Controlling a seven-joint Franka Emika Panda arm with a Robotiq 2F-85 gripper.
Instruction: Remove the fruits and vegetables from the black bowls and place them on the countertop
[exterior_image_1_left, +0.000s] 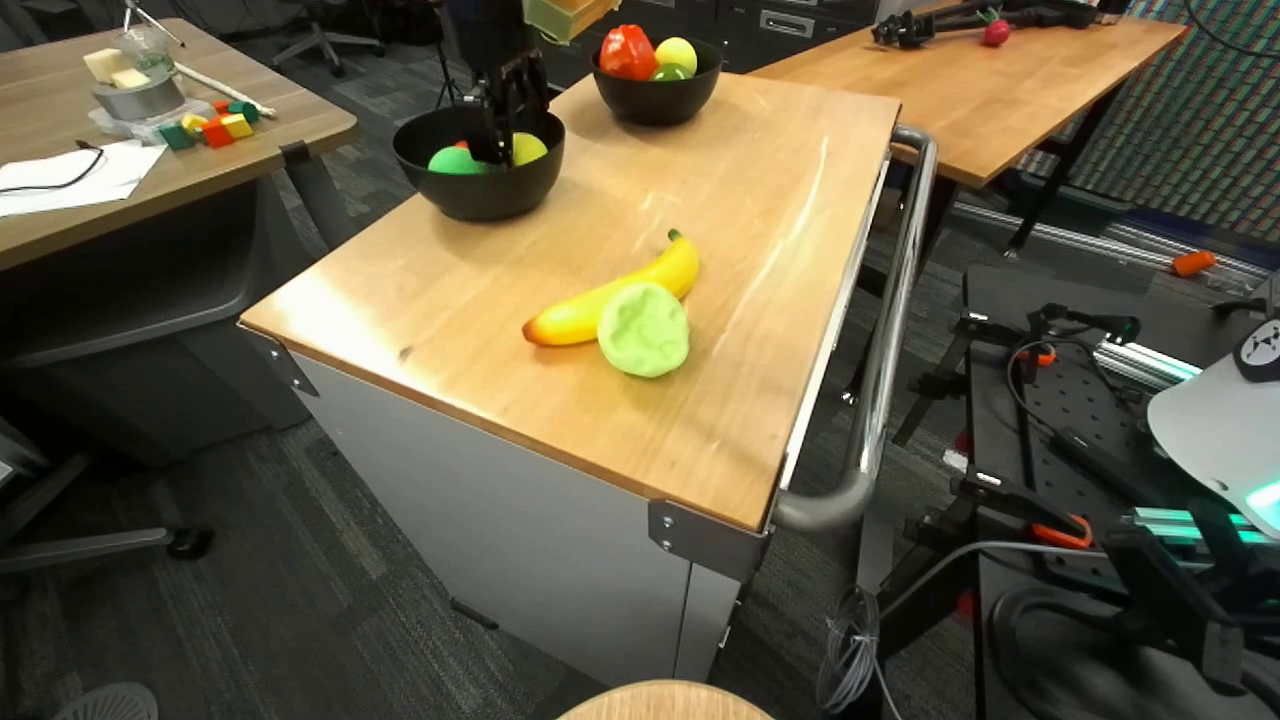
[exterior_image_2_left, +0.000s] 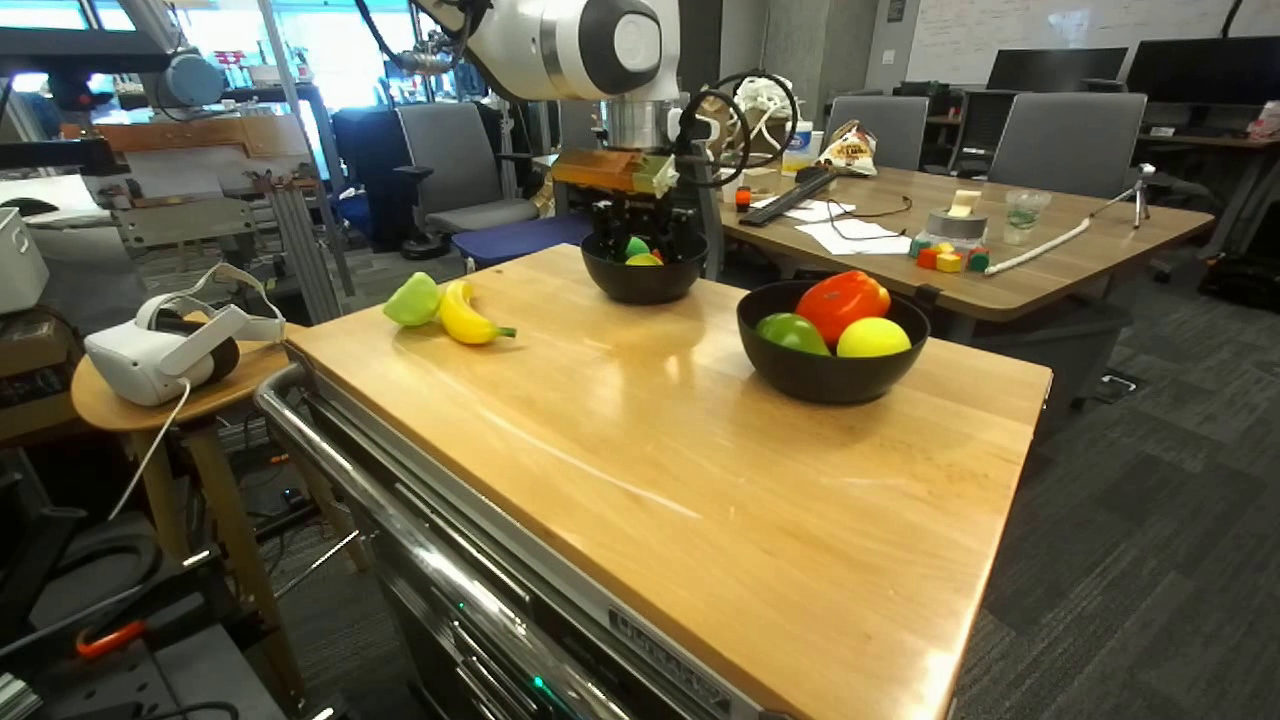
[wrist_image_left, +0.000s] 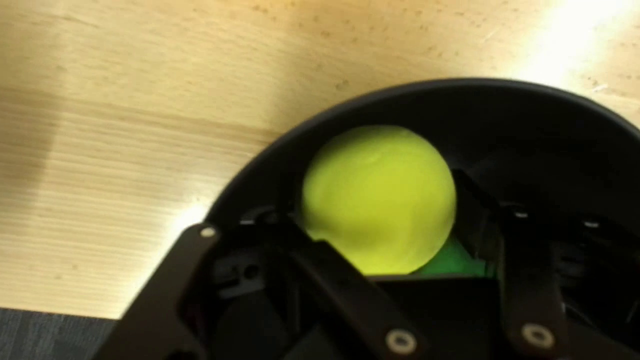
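Seeing a yellow fruit (wrist_image_left: 380, 195) up close in the wrist view, inside a black bowl (wrist_image_left: 530, 115), with a green patch (wrist_image_left: 450, 261) at its lower right, partly covered by my gripper (wrist_image_left: 376, 210). In an exterior view I also get a round green piece (exterior_image_1_left: 457, 161) and a sliver of red (exterior_image_1_left: 461, 144) in that bowl. Bowl sits at the countertop (exterior_image_1_left: 430, 290) edge opposite the metal rail (exterior_image_1_left: 895, 330).

In an exterior view the second black bowl (exterior_image_1_left: 655, 103) stands by the far left corner, along the same edge; the wrist view leaves it out. Its load reads best in an exterior view: red pepper (exterior_image_2_left: 843, 305), green fruit (exterior_image_2_left: 790, 333), lemon-yellow piece (exterior_image_2_left: 873, 338). In an exterior view the banana (exterior_image_1_left: 585, 310) lies toward the near edge, with a light green fruit (exterior_image_1_left: 645, 330) right against it; those two touch. In an exterior view, past the left corner, there's a white headset (exterior_image_2_left: 135, 362) on a round stool (exterior_image_2_left: 105, 410).

Target vs me: my gripper is down in the first bowl, yellow fruit between my fingers (wrist_image_left: 480, 215), one on each side. Fingers stand apart, but the pads are too dark to read, so I can't say whether I'm gripping the fruit or just around it. Exterior views don't settle it: the tips are small and dark there, down inside the bowl. In the wrist view the fruit sits left of the bowl's middle, close to the rim.
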